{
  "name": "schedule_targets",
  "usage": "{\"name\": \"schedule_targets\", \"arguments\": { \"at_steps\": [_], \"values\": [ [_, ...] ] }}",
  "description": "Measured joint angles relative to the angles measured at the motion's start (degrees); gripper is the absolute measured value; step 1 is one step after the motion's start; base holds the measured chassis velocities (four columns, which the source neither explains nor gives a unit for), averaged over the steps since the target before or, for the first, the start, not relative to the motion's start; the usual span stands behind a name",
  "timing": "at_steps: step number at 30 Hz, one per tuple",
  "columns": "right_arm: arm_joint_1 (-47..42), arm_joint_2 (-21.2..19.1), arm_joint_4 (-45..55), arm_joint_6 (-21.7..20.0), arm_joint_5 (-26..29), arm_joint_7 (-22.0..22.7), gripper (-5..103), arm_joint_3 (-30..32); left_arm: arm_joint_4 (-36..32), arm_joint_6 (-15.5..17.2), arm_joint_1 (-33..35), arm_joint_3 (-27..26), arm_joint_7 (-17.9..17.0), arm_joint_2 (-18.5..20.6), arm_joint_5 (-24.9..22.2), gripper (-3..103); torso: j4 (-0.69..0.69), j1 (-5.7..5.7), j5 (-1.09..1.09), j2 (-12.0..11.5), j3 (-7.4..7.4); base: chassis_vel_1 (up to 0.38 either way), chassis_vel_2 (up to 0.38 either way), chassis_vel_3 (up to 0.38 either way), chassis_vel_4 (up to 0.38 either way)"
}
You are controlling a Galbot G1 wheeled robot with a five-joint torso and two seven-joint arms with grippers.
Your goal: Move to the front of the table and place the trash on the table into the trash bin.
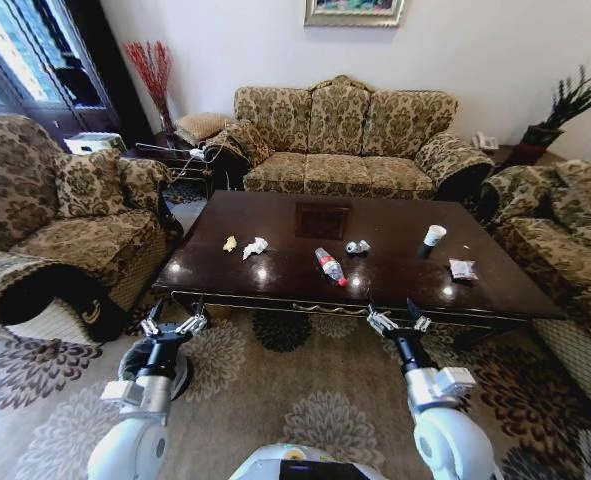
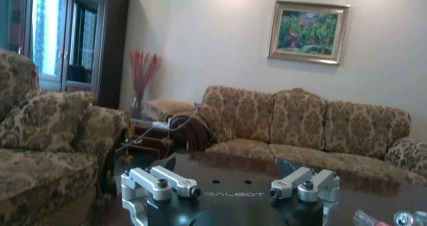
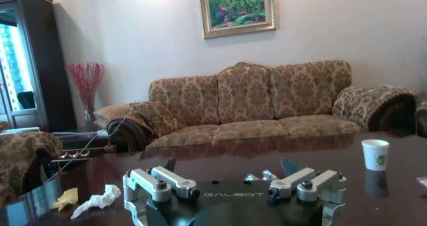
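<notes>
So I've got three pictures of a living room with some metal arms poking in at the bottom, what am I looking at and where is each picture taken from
This is a wheeled robot with two arms. The wide picture comes from a camera on its head, looking down at a dark table ringed by sofas. Its left claw and right claw hover at the near edge, both open and holding nothing.

The other two pictures come from cameras on the wrists, looking out past each claw toward the back sofa.

On the table lies trash: a yellow scrap, a white tissue, a plastic bottle, a small can, a paper cup and a clear wrapper.
</notes>
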Motion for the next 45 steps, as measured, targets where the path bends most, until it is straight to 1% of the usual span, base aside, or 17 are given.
{"name": "schedule_targets", "arguments": {
  "at_steps": [3,5,7,9,12,16,20,22,31,32,35,45],
  "values": [
    [1.0,-0.2,-0.4,-0.3,0.0,-0.1,100,-0.4,0.8,0.3,0.1,-0.2,0.0,-0.1,0.0,100,0.0,0.0,0.0,0.0,0.0,0.0,0.0,0.0,0.0],
    [1.4,-0.2,-0.5,-0.5,0.0,-0.1,100,-0.6,1.2,0.3,0.1,-0.3,0.0,-0.1,0.0,102,0.0,0.0,0.0,0.0,0.0,0.0,0.0,0.0,0.0],
    [1.9,-0.3,-0.6,-0.5,0.3,0.1,100,-0.7,1.6,0.4,0.1,-0.4,-0.1,-0.3,0.0,100,0.0,0.0,0.0,0.0,0.0,0.0,0.0,0.0,0.0],
    [2.1,-0.4,-0.7,-0.6,1.0,0.5,100,-0.7,1.7,0.5,0.1,-0.3,-0.1,-0.7,0.0,99,0.0,0.0,0.0,0.0,0.0,0.0,0.0,0.0,0.0],
    [2.6,-1.3,-1.2,-0.8,2.4,1.7,100,-0.7,1.7,0.7,0.2,0.4,-0.1,-2.4,0.7,99,0.0,0.0,0.0,0.0,0.0,0.0,0.0,0.0,0.0],
    [3.0,-1.7,-1.3,-0.9,2.4,1.7,100,-0.9,1.9,0.7,0.2,0.6,-0.1,-3.1,1.1,99,0.0,0.0,0.0,0.0,0.0,0.0,0.0,0.0,0.0],
    [3.1,-1.6,-1.2,-1.4,1.0,0.2,100,-1.3,2.1,0.7,0.2,0.5,0.0,-3.2,1.1,99,0.0,0.0,0.0,0.0,0.0,0.0,0.0,0.0,0.0],
    [2.6,-1.4,-1.1,-1.6,-0.7,-0.4,100,-1.8,2.3,0.7,0.2,0.4,0.0,-3.1,1.1,99,0.0,0.0,0.0,0.0,0.0,0.0,0.0,0.0,0.0],
    [2.1,-1.7,-1.1,-1.3,-0.9,-0.6,100,-2.2,4.8,0.7,-0.4,0.8,-0.1,-3.2,1.6,99,0.0,0.0,0.0,0.0,0.0,0.017,0.011,-0.023,-0.009],
    [2.2,-1.7,-1.1,-1.3,-0.9,-0.6,100,-2.2,5.1,0.7,-0.4,0.9,-0.1,-2.9,1.6,96,0.0,0.0,0.0,0.0,0.0,0.102,0.049,-0.075,-0.061],
    [2.1,-1.3,-1.2,-1.3,-0.9,-0.6,100,-2.6,5.6,0.7,-0.4,0.9,-0.1,-2.5,1.7,99,0.0,0.0,0.01,0.0,0.0,0.159,0.107,-0.123,-0.076],
    [1.6,-1.0,-2.1,-0.9,-1.0,-0.8,100,-3.4,7.0,0.9,-0.7,0.9,-0.2,-2.2,2.0,99,0.0,0.0,-0.02,0.0,0.0,0.273,0.214,-0.259,-0.216]
  ]
}}
